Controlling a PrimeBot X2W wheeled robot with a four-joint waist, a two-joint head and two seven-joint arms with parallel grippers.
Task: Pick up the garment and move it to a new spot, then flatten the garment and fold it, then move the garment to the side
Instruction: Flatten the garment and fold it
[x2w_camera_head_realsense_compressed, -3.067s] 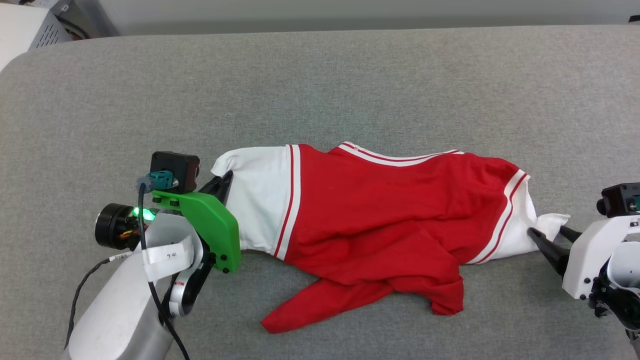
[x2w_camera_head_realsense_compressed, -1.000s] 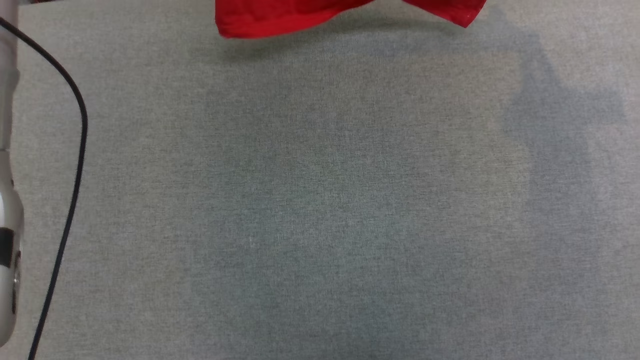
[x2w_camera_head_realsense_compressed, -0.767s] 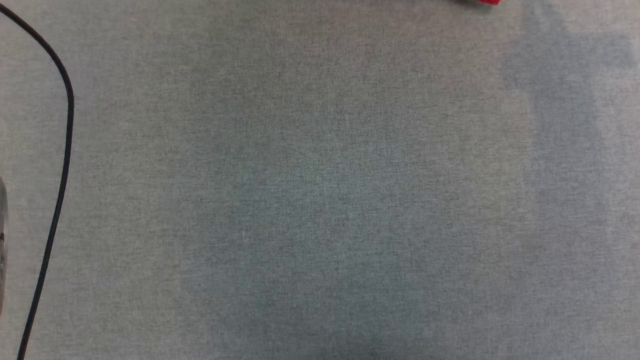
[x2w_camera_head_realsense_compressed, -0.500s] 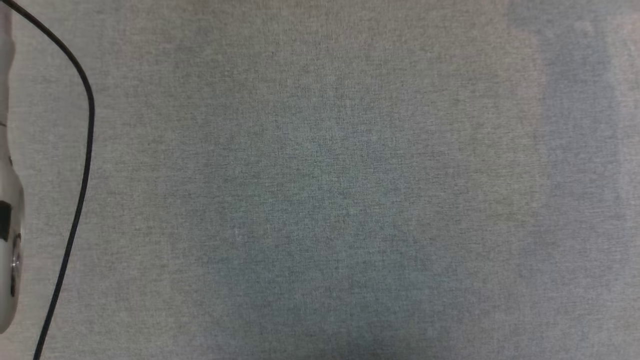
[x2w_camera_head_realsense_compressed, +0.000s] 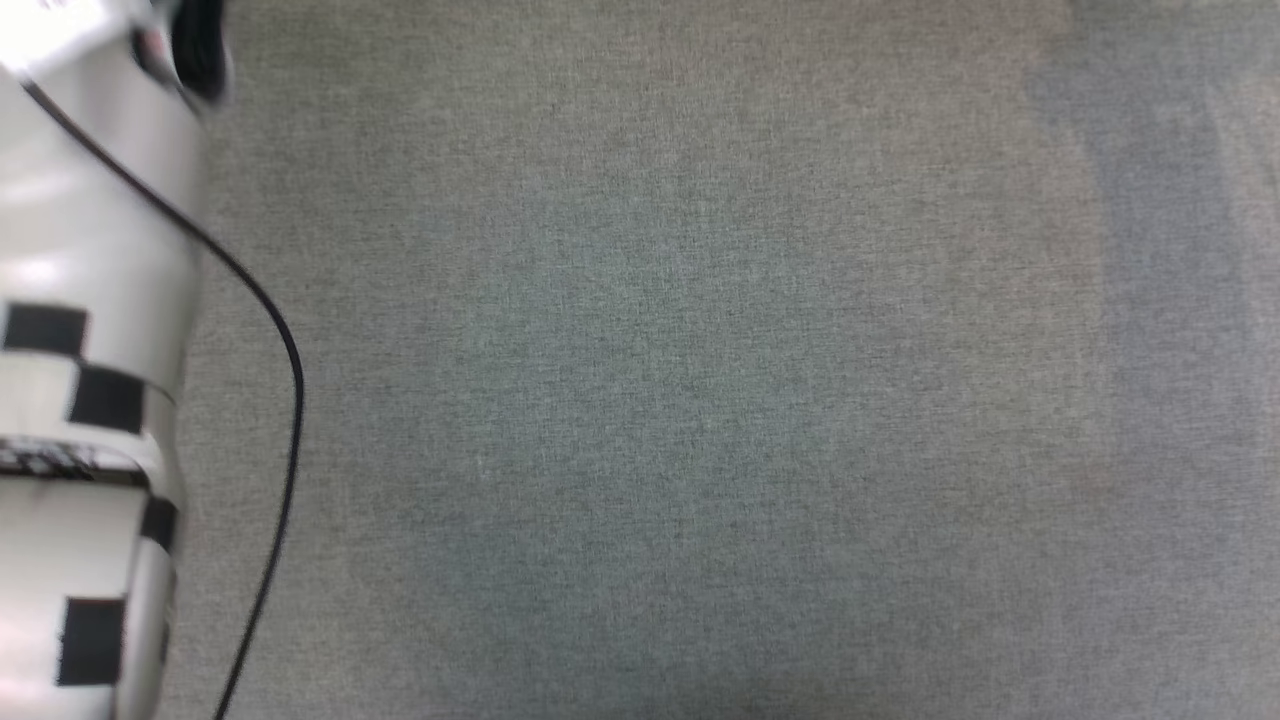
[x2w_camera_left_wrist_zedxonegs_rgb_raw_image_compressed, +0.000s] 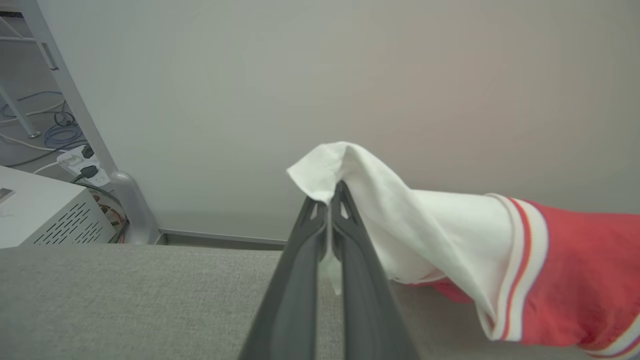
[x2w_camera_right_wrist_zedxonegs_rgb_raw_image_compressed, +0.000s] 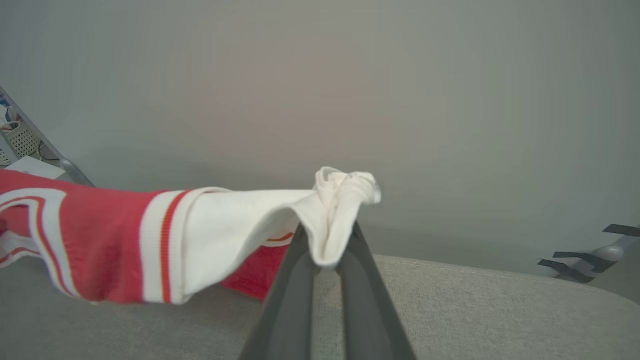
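Note:
The garment (x2w_camera_left_wrist_zedxonegs_rgb_raw_image_compressed: 575, 280), red with white sleeves and striped trim, hangs above the grey surface, stretched between both arms. In the left wrist view my left gripper (x2w_camera_left_wrist_zedxonegs_rgb_raw_image_compressed: 331, 200) is shut on the tip of one white sleeve (x2w_camera_left_wrist_zedxonegs_rgb_raw_image_compressed: 350, 170). In the right wrist view my right gripper (x2w_camera_right_wrist_zedxonegs_rgb_raw_image_compressed: 327, 240) is shut on the bunched end of the other white sleeve (x2w_camera_right_wrist_zedxonegs_rgb_raw_image_compressed: 345, 187), and the garment (x2w_camera_right_wrist_zedxonegs_rgb_raw_image_compressed: 95, 240) trails off to that view's left. In the head view a pale forearm (x2w_camera_head_realsense_compressed: 90, 360) with black patches and a black cable (x2w_camera_head_realsense_compressed: 285, 400) stands at the left edge.
A grey fabric surface (x2w_camera_head_realsense_compressed: 700, 400) lies under the arms, with a soft shadow (x2w_camera_head_realsense_compressed: 1150, 200) at its right. A plain grey wall (x2w_camera_left_wrist_zedxonegs_rgb_raw_image_compressed: 300, 75) rises behind. A white vented box (x2w_camera_left_wrist_zedxonegs_rgb_raw_image_compressed: 45, 215) and floor cables (x2w_camera_left_wrist_zedxonegs_rgb_raw_image_compressed: 55, 135) lie past the surface's far left corner.
The head camera has tilted down, so the garment that lay rumpled on the surface slid out of the top of its view. The pale left forearm has come into the left edge.

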